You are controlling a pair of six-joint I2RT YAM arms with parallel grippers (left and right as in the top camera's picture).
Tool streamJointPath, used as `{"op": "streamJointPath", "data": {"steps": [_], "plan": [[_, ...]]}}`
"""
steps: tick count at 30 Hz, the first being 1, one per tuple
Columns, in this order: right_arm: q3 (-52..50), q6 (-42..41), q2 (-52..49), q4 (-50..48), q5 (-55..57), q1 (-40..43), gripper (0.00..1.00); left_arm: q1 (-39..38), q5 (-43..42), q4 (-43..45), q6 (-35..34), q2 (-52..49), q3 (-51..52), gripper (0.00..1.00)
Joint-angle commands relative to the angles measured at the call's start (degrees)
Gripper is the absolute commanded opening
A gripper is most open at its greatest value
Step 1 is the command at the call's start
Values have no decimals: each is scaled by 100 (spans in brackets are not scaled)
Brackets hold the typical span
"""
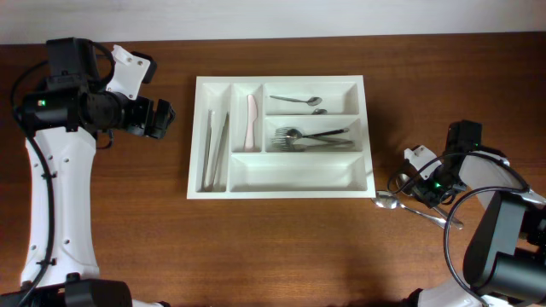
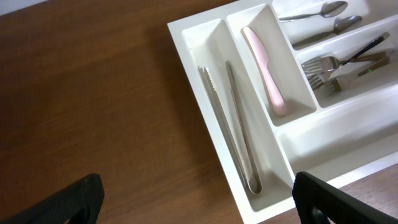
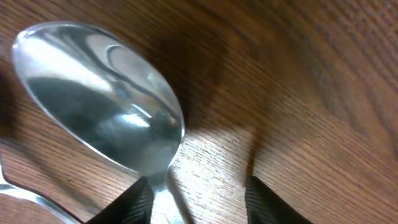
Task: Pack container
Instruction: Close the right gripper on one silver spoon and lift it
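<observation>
The right claw (image 3: 202,199) is set low with jaws apart, straddling the neck of a spoon (image 3: 99,106) on the table (image 1: 281,256); nothing is clamped yet. The spoon is laid crosswise, bowl towards the tray (image 1: 280,194), just to the left. The left claw (image 1: 164,118) is held wide open, well beyond the tray.

Even, bright light is falling on the counter (image 1: 281,247); the white container (image 1: 281,194) is glaring slightly, its walls casting thin soft shadows. In the left wrist view the left fingers (image 2: 68,202) are showing as dark, blurred shapes at the lower corners. In the right wrist close-up the spoon (image 3: 99,106) is mirroring soft highlights, and dark shadows are lying on the grain above the right fingers (image 3: 273,202).
</observation>
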State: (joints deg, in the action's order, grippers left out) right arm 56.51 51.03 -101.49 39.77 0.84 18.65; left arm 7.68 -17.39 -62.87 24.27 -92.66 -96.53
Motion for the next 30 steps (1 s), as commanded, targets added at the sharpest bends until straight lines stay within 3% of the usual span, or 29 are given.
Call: {"op": "streamJointPath", "data": {"steps": [1,8,15,17,30], "plan": [[-199,-22,-398,-122,131,17,39,0,-63,2,70,140,-22,99],[-199,-46,-398,-122,127,17,17,0,-63,2,72,140,-22,99],[-199,-46,-398,-120,127,17,12,0,-63,2,70,140,-22,99],[-199,-46,-398,-120,127,17,4,0,-63,2,70,140,-22,99],[-170,-46,-398,-153,129,17,4,0,-63,2,70,140,-22,99]]}}
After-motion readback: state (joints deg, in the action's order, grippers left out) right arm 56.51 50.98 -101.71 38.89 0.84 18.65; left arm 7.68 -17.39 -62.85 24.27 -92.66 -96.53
